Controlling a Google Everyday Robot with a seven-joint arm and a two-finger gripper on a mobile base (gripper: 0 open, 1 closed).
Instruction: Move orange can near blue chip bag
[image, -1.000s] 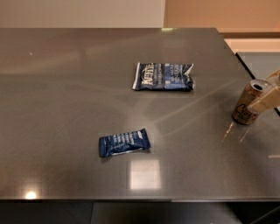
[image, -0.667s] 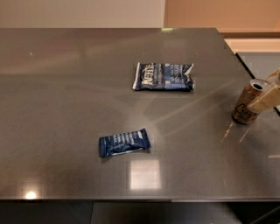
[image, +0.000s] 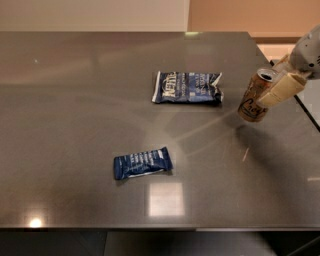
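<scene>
- Grey metal worktop (image: 75, 110) carries two dark blue packets.
- The gripper (image: 267, 90) reaches in at the right edge, its pale fingers (image: 281, 88) clamped on the orange can (image: 255, 97), which tilts.
- The blue chip bag (image: 187, 87) lies flat near the fingertips, apart from the can.
- A smaller blue wrapper (image: 142, 163) lies well apart from the fingers, toward the front edge.

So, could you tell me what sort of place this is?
Likely an office kitchenette: a grey metallic counter, a flat navy chip bag, and a slim bronze-orange can in the end effector at right.
</scene>
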